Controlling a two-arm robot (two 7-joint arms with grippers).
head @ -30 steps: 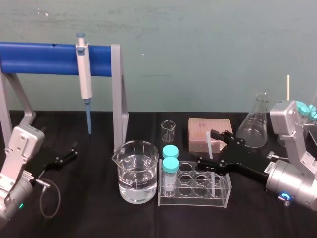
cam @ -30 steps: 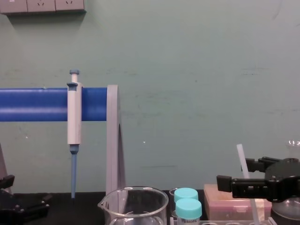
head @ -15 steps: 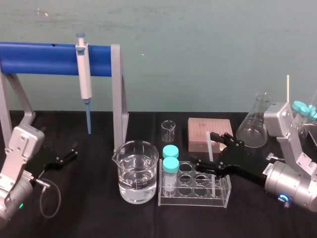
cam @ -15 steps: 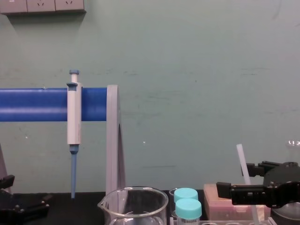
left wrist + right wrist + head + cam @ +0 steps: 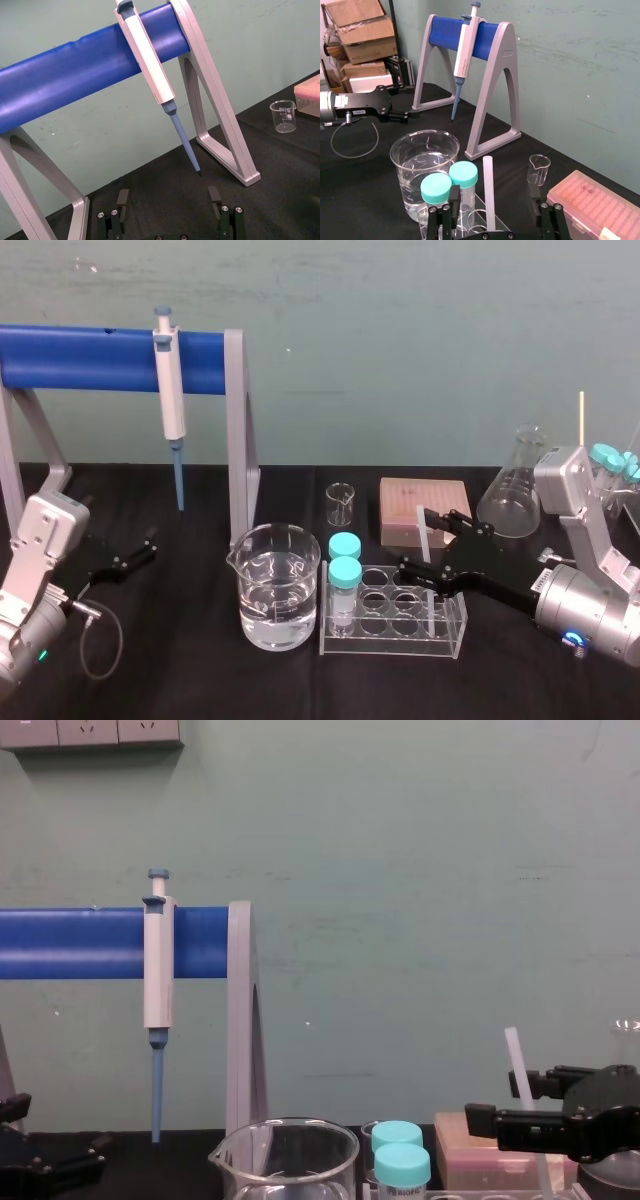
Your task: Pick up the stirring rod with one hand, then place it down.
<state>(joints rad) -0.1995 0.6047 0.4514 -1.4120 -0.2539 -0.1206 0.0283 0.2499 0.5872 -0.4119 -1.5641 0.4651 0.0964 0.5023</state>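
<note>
The stirring rod stands nearly upright in the clear tube rack on the worktop. Your right gripper has its fingers wide open, one on each side of the rod, holding nothing. Center the rod between them, close gently, then lift straight up so the rack does not tip. The left gripper rests open, far left.

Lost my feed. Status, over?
Right gripper open, fingers straddling stirring rod. Rod standing in tube rack, ungripped. Left gripper parked, open. Capped tubes alongside.
</note>
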